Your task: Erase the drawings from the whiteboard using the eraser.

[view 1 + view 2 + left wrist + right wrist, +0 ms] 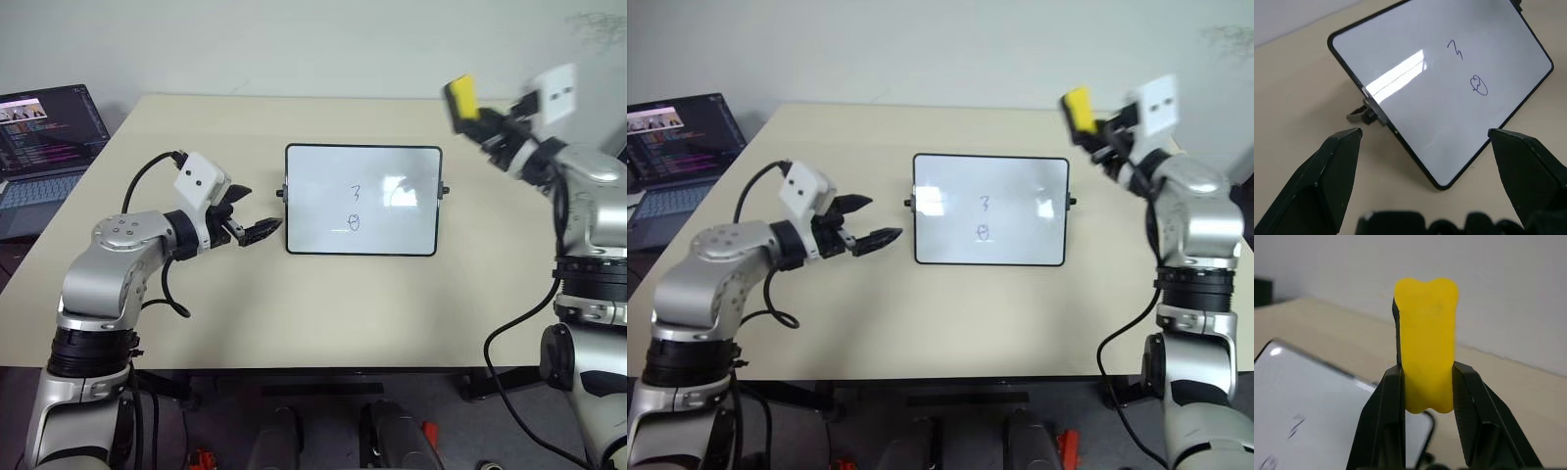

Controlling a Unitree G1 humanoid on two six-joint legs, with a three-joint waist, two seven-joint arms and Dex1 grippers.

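The whiteboard (313, 196) stands propped near the middle of the table, black-framed, with small knobs on both sides. Two thin dark drawings show on it, a "3"-like mark (356, 193) above a circled squiggle (354, 222); both also appear in the left wrist view, the "3"-like mark (1455, 50) and the squiggle (1479, 85). My left gripper (258, 210) is open, just left of the board's left edge and pointing at it. My right gripper (482, 119) is raised above the board's far right corner, shut on the eraser (1426, 333), which is yellow with a black side and stands upright.
An open laptop (44, 147) sits at the table's far left. The beige table (196, 127) has bare surface in front of the board and on both sides. A pale wall lies behind. A black cable loops from my left wrist.
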